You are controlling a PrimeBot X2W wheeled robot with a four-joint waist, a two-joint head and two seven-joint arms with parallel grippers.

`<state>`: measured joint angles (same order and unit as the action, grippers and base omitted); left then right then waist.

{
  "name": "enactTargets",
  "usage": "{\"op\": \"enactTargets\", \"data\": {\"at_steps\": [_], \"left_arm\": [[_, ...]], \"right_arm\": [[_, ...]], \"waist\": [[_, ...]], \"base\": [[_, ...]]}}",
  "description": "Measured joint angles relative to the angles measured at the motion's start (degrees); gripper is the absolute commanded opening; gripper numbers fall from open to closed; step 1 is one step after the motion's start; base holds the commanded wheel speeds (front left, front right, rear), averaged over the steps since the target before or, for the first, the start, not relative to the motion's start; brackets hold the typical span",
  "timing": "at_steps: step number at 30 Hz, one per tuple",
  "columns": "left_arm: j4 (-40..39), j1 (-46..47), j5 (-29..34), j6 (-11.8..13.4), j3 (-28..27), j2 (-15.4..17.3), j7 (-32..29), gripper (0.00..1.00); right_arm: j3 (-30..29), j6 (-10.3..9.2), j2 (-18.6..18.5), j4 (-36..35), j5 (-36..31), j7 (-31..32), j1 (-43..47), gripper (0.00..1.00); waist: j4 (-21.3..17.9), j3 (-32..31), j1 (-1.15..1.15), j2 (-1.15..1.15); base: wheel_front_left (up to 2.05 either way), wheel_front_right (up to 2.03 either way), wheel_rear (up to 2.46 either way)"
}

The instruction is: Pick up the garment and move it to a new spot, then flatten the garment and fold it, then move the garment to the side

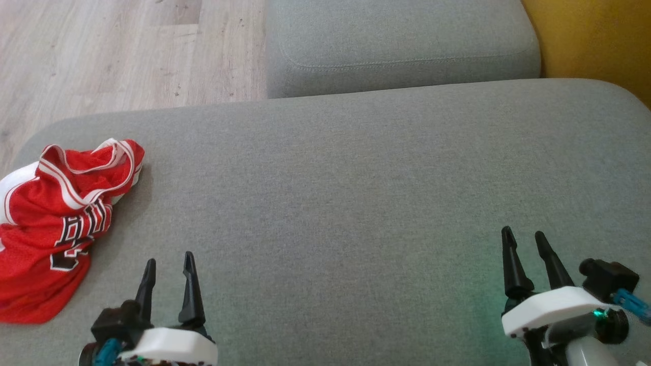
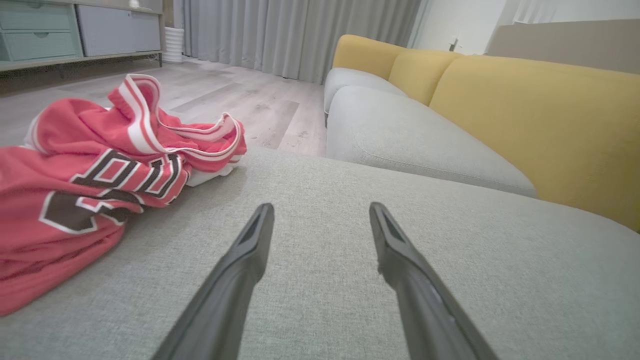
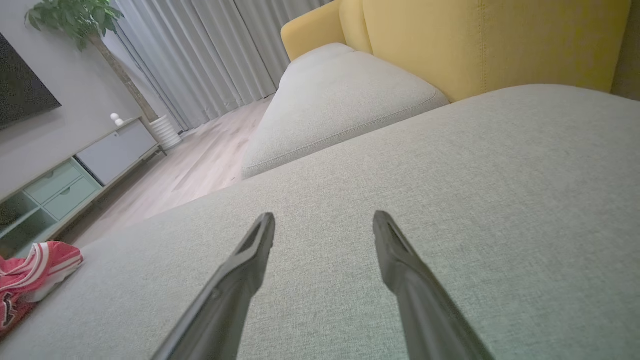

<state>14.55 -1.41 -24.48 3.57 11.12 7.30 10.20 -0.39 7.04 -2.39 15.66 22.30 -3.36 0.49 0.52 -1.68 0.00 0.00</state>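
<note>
A: Far left first, go.
B: Red garment (image 1: 56, 223), a mesh jersey with white trim and dark lettering. It is crumpled in a heap at the left end of the grey seat cushion (image 1: 356, 193). The straps are bunched at the far side of the heap, and its left part is cut off by the head view's edge.
A: Touching anything?
B: Just the cushion it lies on. Next along is the left gripper (image 1: 169, 258), near the heap's right side but apart from it.
A: Its fingers?
B: Spread wide, nothing between them. In the left wrist view both dark fingers sit over bare grey fabric, with the jersey off to their left.
A: Middle?
B: Bare grey fabric. Past the far edge is a second cushion (image 1: 396, 46), also grey, with wood floor (image 1: 127, 51) to its left.
A: Right side?
B: The right gripper (image 1: 523, 232) is at the lower right over the same seat, well apart from the garment. Its fingers are parted wide too, gripping nothing, tips pointing up the head view.
A: Far right?
B: Yellow backrest (image 1: 595, 40) in the top corner, beside both cushions.
A: Right wrist view?
B: The jersey is small at the left edge. Beyond it are a low cabinet (image 3: 75, 170) against the wall and grey curtains (image 3: 200, 55).
</note>
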Motion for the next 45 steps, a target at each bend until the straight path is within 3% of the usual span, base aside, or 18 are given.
{"op": "enactTargets", "data": {"at_steps": [24,39,45], "left_arm": [[2.3,0.0,8.8,1.0,0.6,0.0,4.1,1.0],[3.0,0.0,7.8,1.5,0.7,-0.4,4.1,1.0],[3.2,0.1,8.7,2.0,1.9,0.2,4.0,1.0]], "right_arm": [[1.4,0.01,0.0,-0.4,-12.6,-4.7,0.0,1.0],[1.4,0.01,0.0,0.3,-12.2,-5.7,0.0,1.0],[-0.1,0.01,0.0,0.3,-12.2,-5.7,0.2,1.0]], "waist": [[-0.4,-0.5,0.0,0.0],[-0.2,-0.5,0.0,0.0],[2.9,-0.7,0.0,0.0]], "base": [[0.0,0.0,0.0],[0.0,0.0,0.0],[0.0,0.0,0.0]]}}
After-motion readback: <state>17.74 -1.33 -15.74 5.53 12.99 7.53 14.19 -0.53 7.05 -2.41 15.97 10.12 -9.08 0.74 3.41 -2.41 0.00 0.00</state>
